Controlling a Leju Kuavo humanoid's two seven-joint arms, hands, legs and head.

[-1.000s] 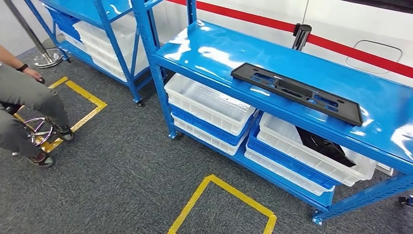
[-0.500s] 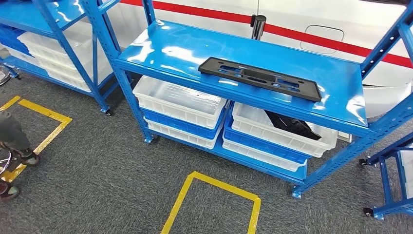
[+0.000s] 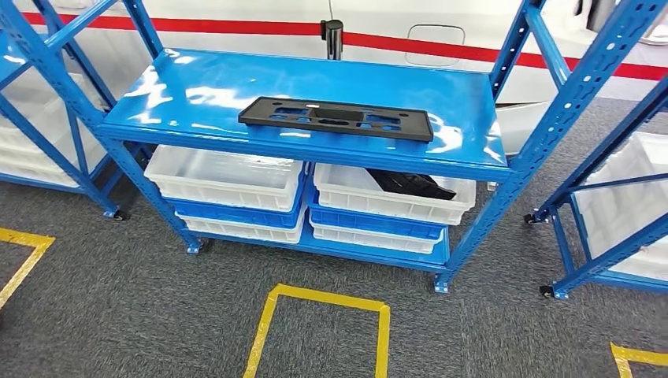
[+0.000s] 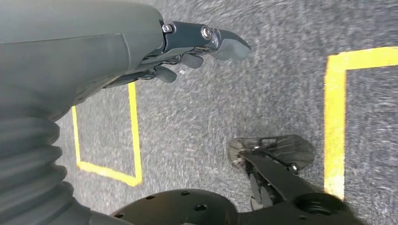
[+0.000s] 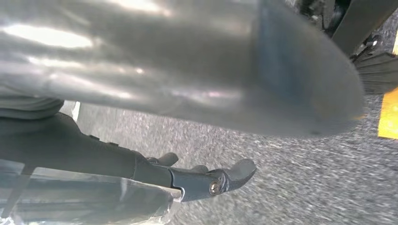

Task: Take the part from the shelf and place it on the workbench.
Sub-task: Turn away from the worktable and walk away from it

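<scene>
Left hand, left wrist view: left hand (image 4: 187, 51) hangs over grey carpet (image 4: 281, 93); fingers loosely extended, nothing between them, so released and empty. Yellow floor tape (image 4: 334, 117) lies below it.

Right hand, right wrist view: right hand (image 5: 202, 180) also hangs above the carpet; dark fingers lie fairly straight with nothing held. Released, as far as the blurred picture lets me judge.

Part location, head view: black part (image 3: 336, 118) lies flat on the top deck of the blue shelf (image 3: 197, 94), near the deck's front edge, at about 12 o'clock from the yellow floor square (image 3: 319, 331). It touches nothing but the deck.

Part appearance, head view: long, thin, matte black rectangular plate with several cut-out openings along its length; edges look clean, and it sits level.

Handling, judgement: probably moulded plastic, hence light and fairly stiff, though a plate this long may flex if lifted by one end. The glossy deck suggests it could slide when pushed.

Grasp site, judgement: the long front edge, or both short ends with one hand each; the cut-outs could offer finger purchase.

Below deck, head view: white bins (image 3: 228, 177) on blue bins; the bin at 5 o'clock from the part holds another dark item (image 3: 410, 185), identity unclear.

Workbench: not identified.
</scene>
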